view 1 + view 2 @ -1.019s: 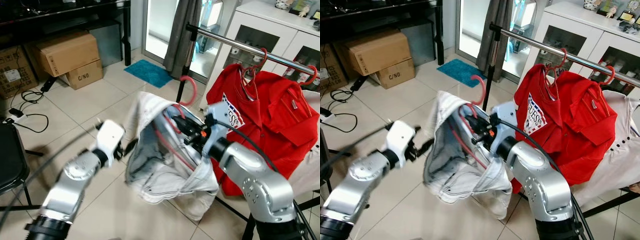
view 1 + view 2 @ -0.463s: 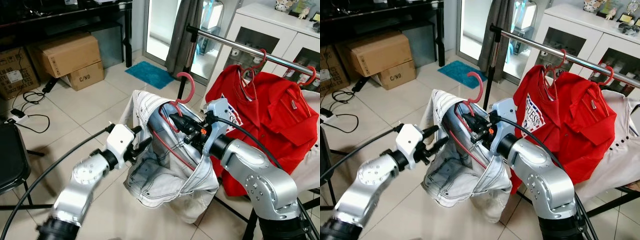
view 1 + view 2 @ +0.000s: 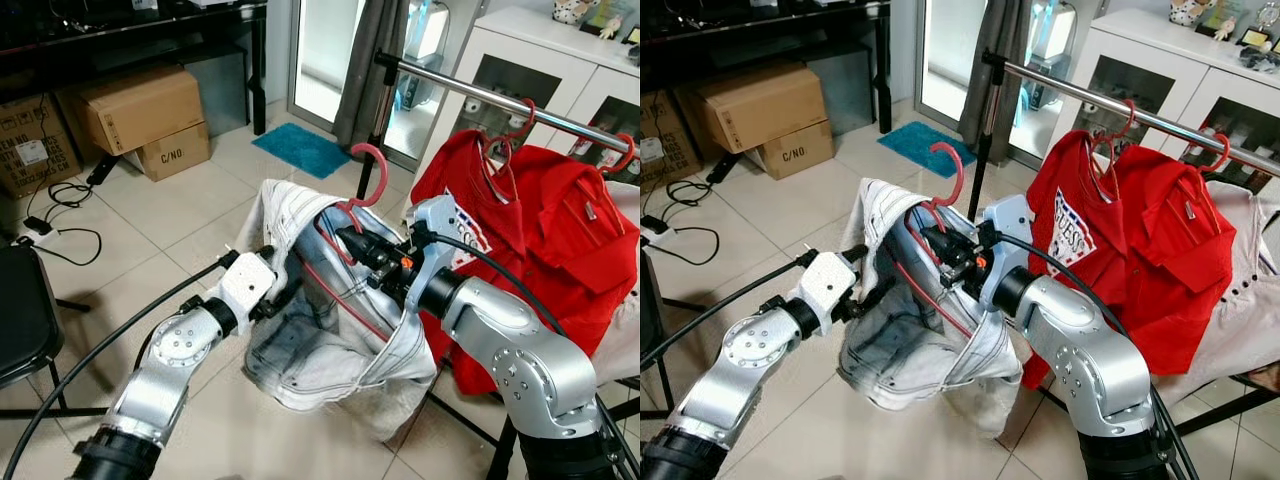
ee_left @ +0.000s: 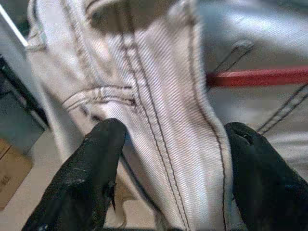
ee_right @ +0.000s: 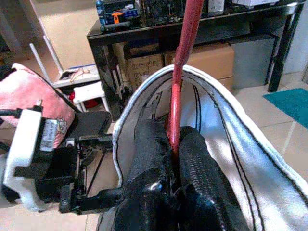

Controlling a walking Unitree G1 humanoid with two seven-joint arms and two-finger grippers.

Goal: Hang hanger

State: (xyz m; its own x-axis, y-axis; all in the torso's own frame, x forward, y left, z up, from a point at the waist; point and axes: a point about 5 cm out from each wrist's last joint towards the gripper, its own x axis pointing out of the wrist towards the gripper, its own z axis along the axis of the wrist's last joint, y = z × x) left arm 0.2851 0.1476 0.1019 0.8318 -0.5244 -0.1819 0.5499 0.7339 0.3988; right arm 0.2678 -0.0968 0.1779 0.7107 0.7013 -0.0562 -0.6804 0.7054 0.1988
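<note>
Tiled floor [image 3: 150, 215], cardboard boxes [image 3: 135, 105] against the far wall, white cabinet [image 3: 560, 75] behind a metal clothes rail [image 3: 480, 97] hung with red garments [image 3: 545, 215]. Right gripper [image 5: 174, 144] pinched shut on the stem of a red hanger [image 3: 368, 180], hook up, below and just short of the rail's end. Pale denim garment [image 3: 320, 330] draped over that hanger. Left gripper [image 4: 168, 159] spread wide, fingers [image 4: 94, 168] either side of a seamed fold of the denim.
</note>
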